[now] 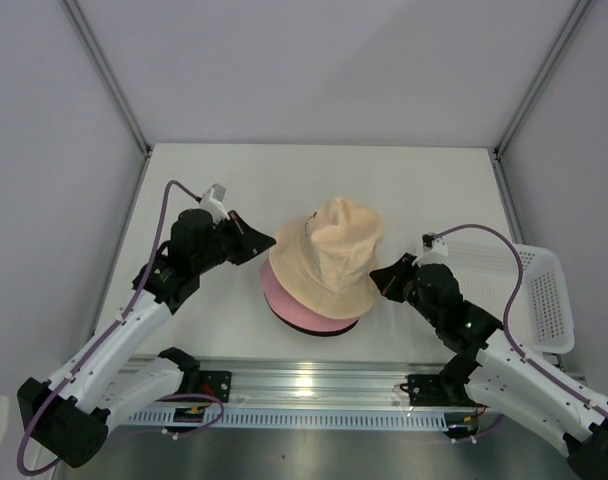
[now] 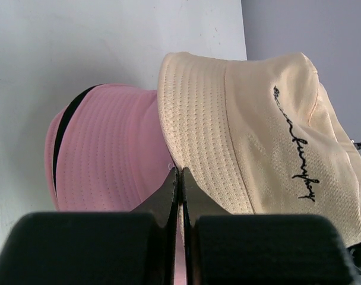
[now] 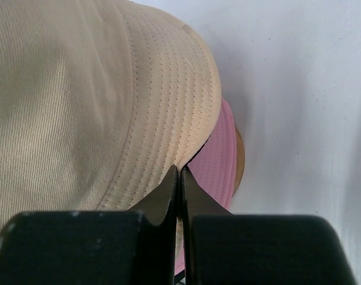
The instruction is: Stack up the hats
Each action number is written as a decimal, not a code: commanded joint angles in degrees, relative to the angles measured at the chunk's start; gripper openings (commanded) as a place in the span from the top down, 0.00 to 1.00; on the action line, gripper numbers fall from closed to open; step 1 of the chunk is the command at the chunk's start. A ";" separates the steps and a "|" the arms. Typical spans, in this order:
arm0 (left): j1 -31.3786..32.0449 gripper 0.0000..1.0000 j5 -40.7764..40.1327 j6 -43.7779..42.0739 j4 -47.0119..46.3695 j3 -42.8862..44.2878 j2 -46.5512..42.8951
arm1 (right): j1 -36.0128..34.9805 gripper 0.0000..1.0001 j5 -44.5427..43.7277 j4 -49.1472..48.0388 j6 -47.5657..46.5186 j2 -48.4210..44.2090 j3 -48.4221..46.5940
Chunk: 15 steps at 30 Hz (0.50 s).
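Note:
The beige hat (image 1: 329, 252) is held up over the pink hat (image 1: 287, 298) at the table's middle. A thin black hat edge (image 1: 327, 331) shows under the pink one. My left gripper (image 1: 267, 243) is shut on the beige hat's left brim. My right gripper (image 1: 377, 277) is shut on its right brim. In the left wrist view the beige hat (image 2: 257, 130) shows its dark stitched script, with the pink hat (image 2: 109, 160) and a black strip (image 2: 66, 122) beside it. My left gripper (image 2: 180, 172) pinches the brim there. In the right wrist view my right gripper (image 3: 180, 169) pinches the beige hat (image 3: 109, 95) over the pink hat (image 3: 219, 160).
A white perforated basket (image 1: 539, 290) stands at the table's right edge, behind my right arm. A tan edge (image 3: 238, 155) shows under the pink hat in the right wrist view. The white table (image 1: 314, 180) is walled on three sides.

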<state>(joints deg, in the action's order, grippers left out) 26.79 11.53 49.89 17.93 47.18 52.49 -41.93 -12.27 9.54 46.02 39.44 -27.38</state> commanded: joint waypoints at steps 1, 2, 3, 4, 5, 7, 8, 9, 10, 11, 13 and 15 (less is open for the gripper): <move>1.51 0.99 -0.36 -2.08 -0.53 2.48 -1.16 | -1.13 1.00 -2.14 -1.28 1.26 -0.94 0.83; 2.39 0.99 -1.15 -2.42 -0.27 2.31 -1.34 | -1.39 1.00 -2.49 -1.45 1.44 -1.03 1.18; 2.83 0.99 -1.59 -2.60 0.25 2.13 -1.60 | -1.66 1.00 -3.01 -1.19 1.62 -1.12 1.27; 3.01 0.99 -2.21 -2.69 1.30 2.04 -1.43 | -1.92 1.00 -3.37 -1.02 1.79 -0.86 1.36; 3.18 0.99 -3.08 -2.43 2.10 1.87 -1.34 | -2.10 1.00 -3.63 -1.02 2.23 -0.68 1.62; 3.27 0.99 -4.05 -2.17 4.64 0.90 -0.99 | -2.19 1.00 -3.72 0.12 3.28 0.02 1.89; 3.27 0.99 -5.02 -1.82 5.44 0.46 -0.99 | -2.54 1.00 -3.72 0.30 3.81 0.98 1.97; 3.27 0.99 -7.20 -1.64 6.14 -0.41 -1.16 | -2.80 1.00 -3.64 0.56 4.51 1.51 2.58; 3.27 0.99 -8.61 -1.38 7.19 -1.55 -1.25 | -3.24 1.00 -3.81 0.39 4.95 2.04 3.03; 3.27 0.99 -9.59 -1.20 8.51 -2.61 -1.34 | -3.77 1.00 -3.99 0.22 5.39 3.00 3.55; 3.27 0.99 -11.27 -1.20 9.48 -3.40 -1.07 | -4.12 1.00 -3.64 -1.01 6.45 4.06 4.78; 3.27 0.99 -13.81 -1.46 10.89 -4.20 0.06 | -4.38 1.00 -2.67 -1.63 7.06 5.55 5.14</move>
<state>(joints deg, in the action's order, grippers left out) 29.67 3.42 49.06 23.66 44.47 51.88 -45.52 -14.13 8.14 51.13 43.29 -23.55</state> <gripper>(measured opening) 0.011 0.010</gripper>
